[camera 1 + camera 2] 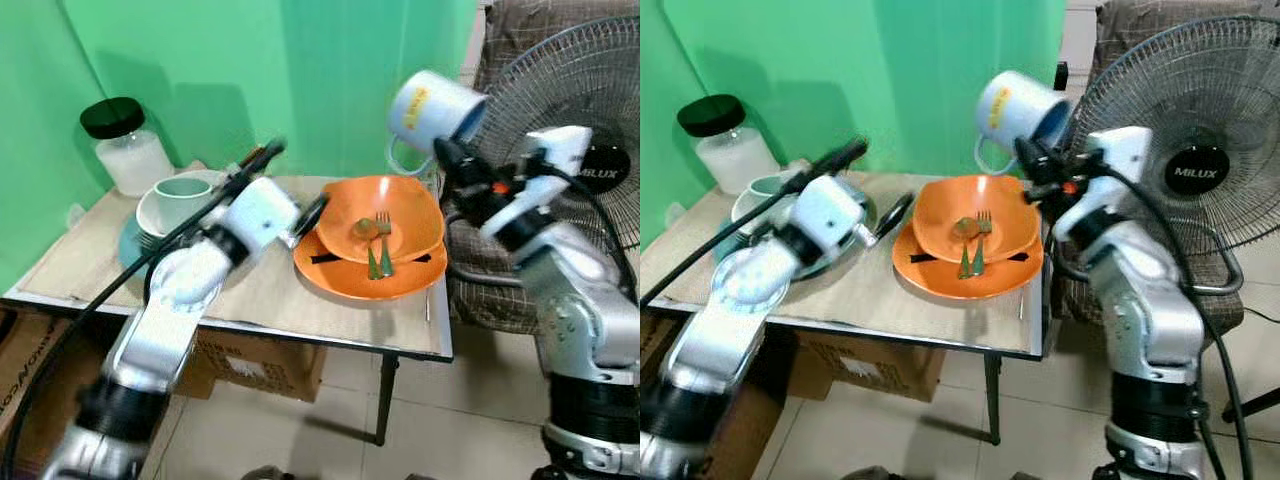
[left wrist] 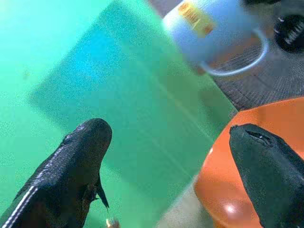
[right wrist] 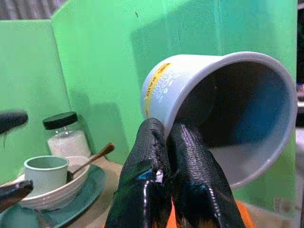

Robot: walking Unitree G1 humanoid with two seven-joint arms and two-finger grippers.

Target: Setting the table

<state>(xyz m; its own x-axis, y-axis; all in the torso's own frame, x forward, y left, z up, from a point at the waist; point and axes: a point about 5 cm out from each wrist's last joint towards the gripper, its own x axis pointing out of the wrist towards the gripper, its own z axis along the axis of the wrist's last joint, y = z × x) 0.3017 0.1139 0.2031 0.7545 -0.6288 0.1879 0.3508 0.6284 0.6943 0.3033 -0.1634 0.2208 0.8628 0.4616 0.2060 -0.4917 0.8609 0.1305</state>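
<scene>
High above the orange plates, the right claw is clamped on the rim of a pale blue mug, one black finger inside and one outside the wall; the mug is tipped on its side in the air, its looped handle hanging down, a yellow label on its smooth rounded wall and its inside a darker blue. Below it on the bench, which is covered by a beige cloth, a glossy orange bowl sits on a flat orange plate, with a metal fork and spoon lying in the bowl. The left claw hovers just beside the orange plate with its two tapered black fingers spread apart, gripping nothing. Farther left, a small pale green cup stands in a ribbed white bowl on a teal plate, near a glass jar with a black lid. A wire-grilled fan stands beside the bench.
</scene>
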